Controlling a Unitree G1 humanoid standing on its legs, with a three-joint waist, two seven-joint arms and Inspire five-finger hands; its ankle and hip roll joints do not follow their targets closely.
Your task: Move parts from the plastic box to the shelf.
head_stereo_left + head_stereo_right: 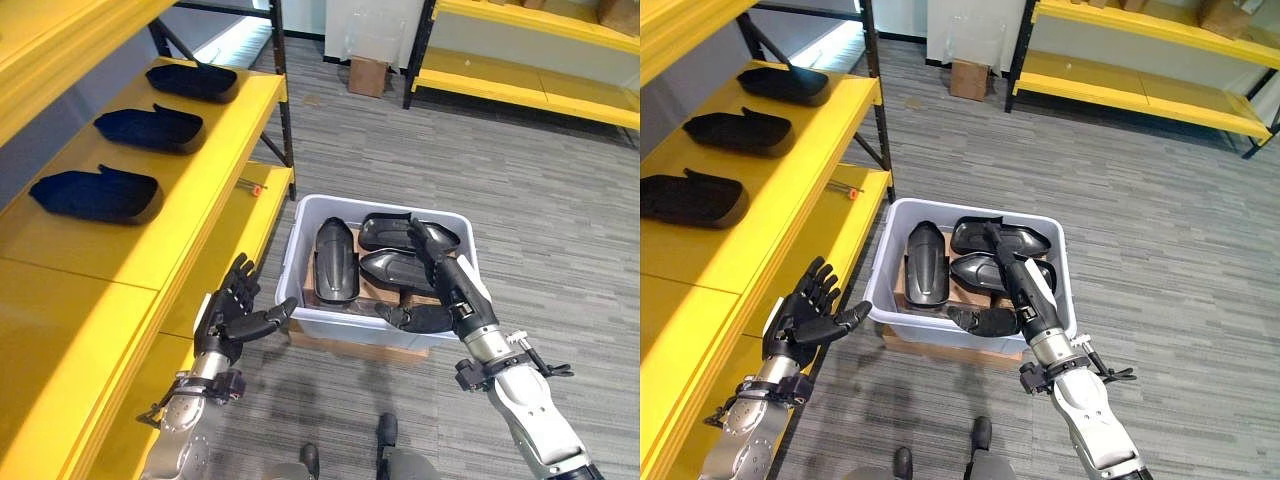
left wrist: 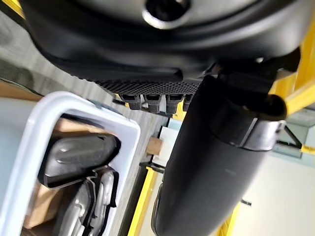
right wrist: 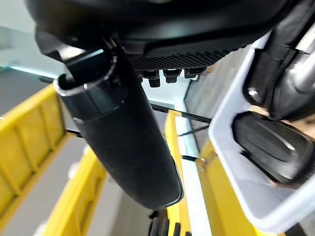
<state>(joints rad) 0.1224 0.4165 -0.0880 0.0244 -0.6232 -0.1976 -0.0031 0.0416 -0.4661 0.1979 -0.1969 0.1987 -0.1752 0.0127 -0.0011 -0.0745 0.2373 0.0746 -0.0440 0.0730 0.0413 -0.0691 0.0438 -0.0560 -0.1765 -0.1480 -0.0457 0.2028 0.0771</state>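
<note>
A pale plastic box (image 1: 350, 328) stands on the floor and holds several black moulded parts, among them a long one (image 1: 334, 262) at its left and two side by side at its right. My right hand (image 1: 452, 280) reaches over the box's right side above those parts, open, fingers straight and thumb out sideways. My left hand (image 1: 235, 305) hovers open with spread fingers between the box and the yellow shelf (image 1: 230, 120). Three black parts lie on that shelf: near (image 1: 98, 194), middle (image 1: 150, 128) and far (image 1: 192, 80).
The box rests on flat cardboard (image 1: 345, 350). A small red-tipped item (image 1: 252, 187) lies on the lower shelf board. A cardboard carton (image 1: 368, 75) and a second yellow rack (image 1: 530, 70) stand at the back. Grey carpet surrounds the box.
</note>
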